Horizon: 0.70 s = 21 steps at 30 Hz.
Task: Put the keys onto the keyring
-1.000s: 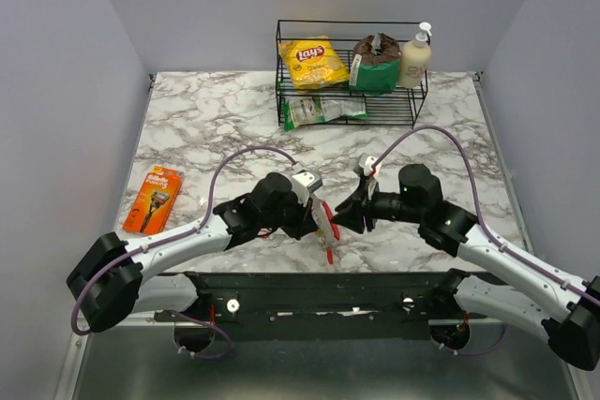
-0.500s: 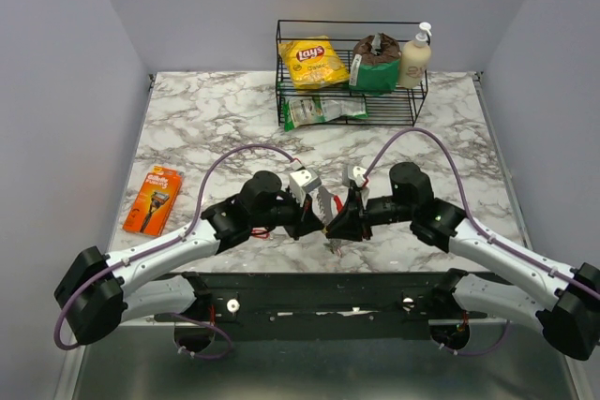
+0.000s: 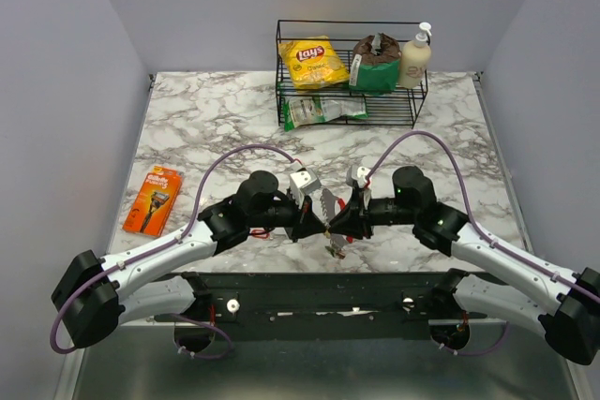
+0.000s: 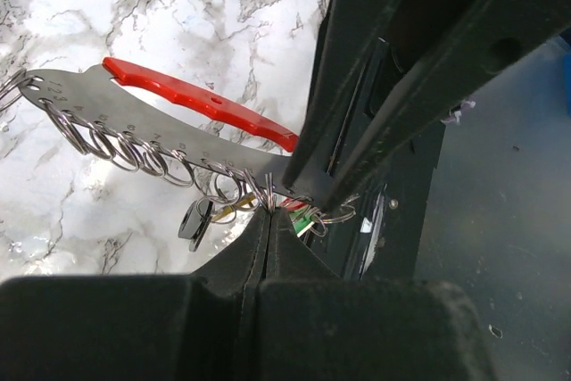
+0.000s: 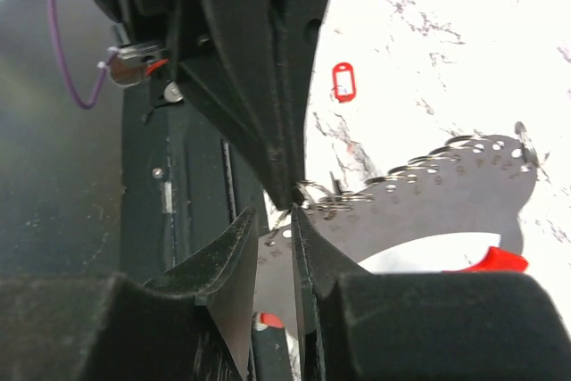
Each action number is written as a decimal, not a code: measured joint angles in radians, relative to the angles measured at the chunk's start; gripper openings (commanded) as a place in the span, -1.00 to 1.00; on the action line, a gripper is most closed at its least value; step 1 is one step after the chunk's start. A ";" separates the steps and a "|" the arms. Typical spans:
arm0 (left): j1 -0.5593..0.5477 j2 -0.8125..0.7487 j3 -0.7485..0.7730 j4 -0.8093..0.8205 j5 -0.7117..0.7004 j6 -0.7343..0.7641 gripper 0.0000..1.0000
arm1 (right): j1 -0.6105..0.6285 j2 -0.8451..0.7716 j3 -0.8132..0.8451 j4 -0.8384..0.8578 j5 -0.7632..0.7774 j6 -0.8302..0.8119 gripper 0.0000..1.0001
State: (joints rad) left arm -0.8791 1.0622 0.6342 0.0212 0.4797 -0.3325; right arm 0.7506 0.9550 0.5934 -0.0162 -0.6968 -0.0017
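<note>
Orange razor pack, well left of the flat grey piece; my left claw, fingers pressed together at the rings on that piece's near edge; red loop, lying along the piece's far edge; the keyring, among the wire rings strung on the piece's near edge; the keys, hanging just below the piece; my right claw, fingers slightly apart astride the piece's edge, though I cannot tell whether it is clamped.

Left claw apparently hard against right claw
</note>
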 measured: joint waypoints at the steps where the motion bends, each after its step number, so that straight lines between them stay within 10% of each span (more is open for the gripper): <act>1: 0.000 0.000 0.000 0.000 0.003 0.000 -1.00 | 0.000 0.000 0.000 0.000 0.010 0.000 -0.42; 13: 0.003 0.000 0.000 0.001 0.011 0.000 -1.00 | 0.000 0.026 0.000 0.026 0.051 0.003 -0.53; 21: 0.009 0.001 0.000 -0.002 0.012 0.000 -1.00 | 0.000 0.061 0.000 0.049 0.031 0.011 -0.99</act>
State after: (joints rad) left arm -0.8703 1.0630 0.6346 0.0196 0.4915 -0.3325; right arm 0.7509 1.0157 0.5934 0.0326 -0.6662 0.0097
